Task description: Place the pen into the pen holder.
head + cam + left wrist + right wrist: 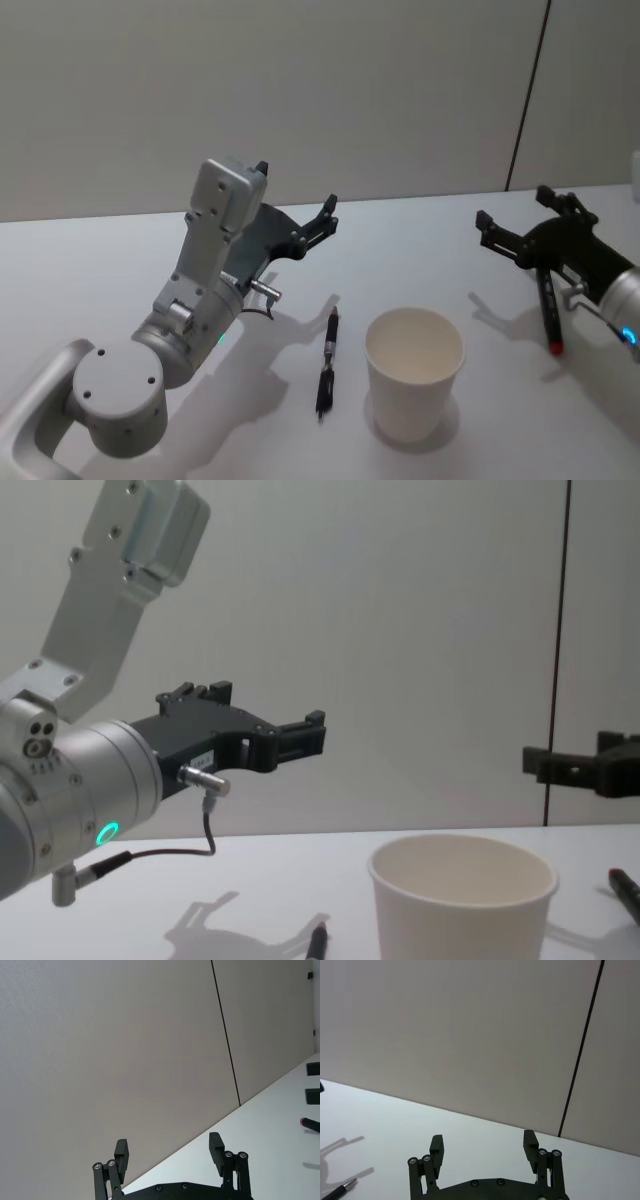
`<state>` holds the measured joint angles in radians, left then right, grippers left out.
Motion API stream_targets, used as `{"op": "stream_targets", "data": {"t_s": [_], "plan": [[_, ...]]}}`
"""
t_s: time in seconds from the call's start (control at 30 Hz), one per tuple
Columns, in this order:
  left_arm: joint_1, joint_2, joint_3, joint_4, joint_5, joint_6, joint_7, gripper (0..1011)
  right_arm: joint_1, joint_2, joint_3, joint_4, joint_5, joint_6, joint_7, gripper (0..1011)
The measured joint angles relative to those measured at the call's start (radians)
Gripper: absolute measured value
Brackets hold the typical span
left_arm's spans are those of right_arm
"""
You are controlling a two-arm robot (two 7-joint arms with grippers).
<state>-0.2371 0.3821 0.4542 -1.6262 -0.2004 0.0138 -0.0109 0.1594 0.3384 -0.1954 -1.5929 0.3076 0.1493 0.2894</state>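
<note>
Looking down from the head, table: a plain white table [120, 260] runs to a pale wall [400, 90].
Head view, pen holder: an off-white paper cup [410, 412] stands upright near the front, right of centre, with nothing visible inside.
Head view, black pen: the black pen [327, 365] lies flat on the table just left of the pen holder, not touching it.
Head view, red-tipped pen: a red-tipped pen [549, 315] lies on the table well to the right of the cup, under the right gripper.
Head view, left gripper: the left gripper [296, 190] is raised above the table, behind and left of the black pen, fingers spread apart and empty.
Head view, right gripper: the right gripper [514, 207] is raised at the right side, fingers spread apart and empty.
Left wrist view, left gripper: its two fingers [121, 1149] stand wide apart with only wall and table between them.
Left wrist view, far edge: the red-tipped pen [309, 1124] rests on the table.
Right wrist view, right gripper: its fingers [529, 1139] are parted, holding nothing.
Right wrist view, corner: one end of the black pen [342, 1191] lies on the table.
Chest view, left gripper: the left gripper [270, 720] hangs well above the tabletop.
Chest view, right gripper: the right gripper [570, 765] reaches in from the right, higher than the cup's rim.
Chest view, pens: the black pen [317, 943] lies left of the pen holder [460, 925] and the red-tipped pen [625, 888] lies to its right.
</note>
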Motion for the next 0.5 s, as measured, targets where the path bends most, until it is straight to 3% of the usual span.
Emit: {"op": "stream_targets", "data": {"t_s": [0.1,0.17,0.2,0.27,0.37,0.5], "plan": [[0.000,0.000,0.000,0.000,0.000,0.000,0.000,1001,0.049,-0.006,0.002,0.061,-0.001,0.012,0.047,1001],[0.000,0.000,0.000,0.000,0.000,0.000,0.000,1001,0.119,-0.017,0.004,0.151,-0.010,0.023,0.099,1001],[0.000,0.000,0.000,0.000,0.000,0.000,0.000,1001,0.119,-0.017,0.004,0.151,-0.010,0.023,0.099,1001],[0.000,0.000,0.000,0.000,0.000,0.000,0.000,1001,0.193,-0.030,0.004,0.241,-0.023,0.032,0.139,1001],[0.000,0.000,0.000,0.000,0.000,0.000,0.000,1001,0.224,-0.037,0.004,0.278,-0.029,0.036,0.151,1001],[0.000,0.000,0.000,0.000,0.000,0.000,0.000,1001,0.324,-0.060,0.001,0.384,-0.046,0.049,0.161,1001]]}}
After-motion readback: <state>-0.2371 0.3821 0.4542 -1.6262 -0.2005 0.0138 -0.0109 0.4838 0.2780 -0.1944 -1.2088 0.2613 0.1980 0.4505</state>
